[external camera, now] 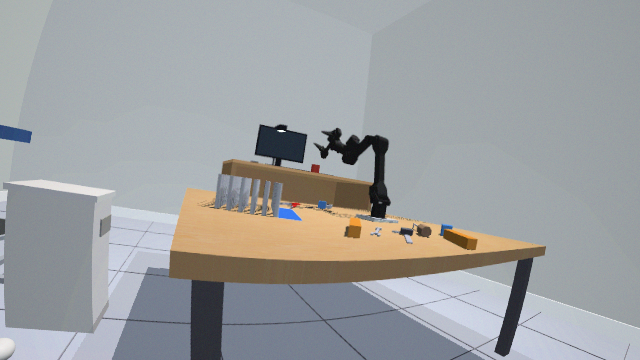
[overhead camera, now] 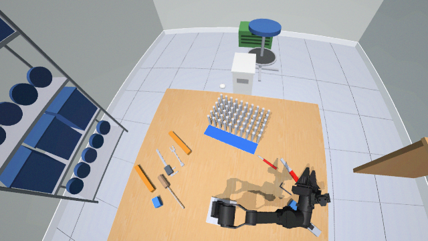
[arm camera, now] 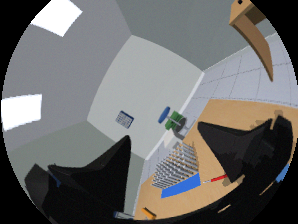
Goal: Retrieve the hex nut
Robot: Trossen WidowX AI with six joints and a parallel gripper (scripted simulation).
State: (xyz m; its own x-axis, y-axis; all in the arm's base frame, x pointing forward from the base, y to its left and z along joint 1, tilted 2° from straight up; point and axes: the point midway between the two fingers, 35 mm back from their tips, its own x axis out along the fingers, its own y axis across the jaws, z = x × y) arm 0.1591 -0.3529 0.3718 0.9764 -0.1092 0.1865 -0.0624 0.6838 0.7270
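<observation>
No text, label, brand, number or sign can be read on anything in the three views.

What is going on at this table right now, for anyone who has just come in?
A single black robot arm is raised above the wooden table, its hand open and holding nothing. The tools lie untouched: two red-handled ones near the arm, others beside the orange blocks. The metal spacers all stand upright behind the blue taped strip. No nut shows on the strip, so the retrieval has not begun.
</observation>
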